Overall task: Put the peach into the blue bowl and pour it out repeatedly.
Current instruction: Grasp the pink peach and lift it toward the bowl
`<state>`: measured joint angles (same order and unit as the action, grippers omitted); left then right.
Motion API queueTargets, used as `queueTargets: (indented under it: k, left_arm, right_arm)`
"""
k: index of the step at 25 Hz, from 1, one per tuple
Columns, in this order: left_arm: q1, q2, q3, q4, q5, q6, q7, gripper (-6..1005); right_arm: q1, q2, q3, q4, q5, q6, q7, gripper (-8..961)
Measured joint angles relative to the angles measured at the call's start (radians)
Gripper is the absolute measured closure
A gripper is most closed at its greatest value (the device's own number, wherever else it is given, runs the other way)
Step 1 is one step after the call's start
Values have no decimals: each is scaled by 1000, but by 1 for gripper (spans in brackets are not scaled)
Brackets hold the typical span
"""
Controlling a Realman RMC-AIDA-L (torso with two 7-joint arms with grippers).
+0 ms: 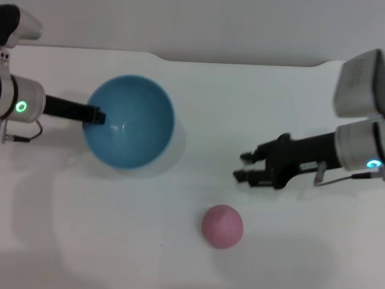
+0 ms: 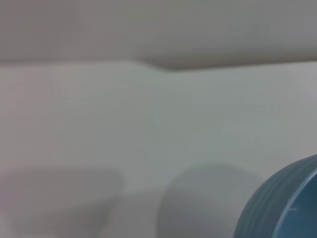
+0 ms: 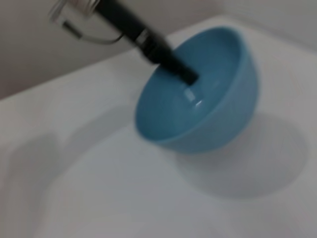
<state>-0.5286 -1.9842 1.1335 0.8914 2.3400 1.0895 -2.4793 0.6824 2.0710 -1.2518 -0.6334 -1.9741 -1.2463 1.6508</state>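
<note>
We have the left gripper (image 1: pixel 96 114) pinching the blue bowl (image 1: pixel 129 120) at its left rim, bowl lifted and tilted, empty. The peach (image 1: pixel 222 226) sits loose on the white table (image 1: pixel 289 253), near side, right of the bowl. Right gripper (image 1: pixel 243 167) hovers spread, just beyond it. Risk: a round peach rolls off if one finger nudges it first.

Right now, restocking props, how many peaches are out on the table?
1. The peach lies on the white table, outside the blue bowl, nearer the right gripper. The bowl's visible interior shows none.
</note>
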Motion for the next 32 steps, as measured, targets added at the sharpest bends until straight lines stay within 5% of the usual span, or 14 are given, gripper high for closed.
queueTargets:
  k: [7,13,25,32]
  left_arm:
    - [13,-31,-5,4,45,40,-51,1000]
    - [13,-58,-8,4,47,52,-65,999]
    - [14,-44,-41,6,47,116,-154,999]
    - [12,-51,-53,7,47,127,-155,1000]
  right_arm:
    - [26,7,-209,-7,6,0,97,525]
    - [21,13,-276,0,13,7,104,526]
    - [12,18,-624,27,167,291,115,570]
    - [-5,9,-631,15,207,325,118,649]
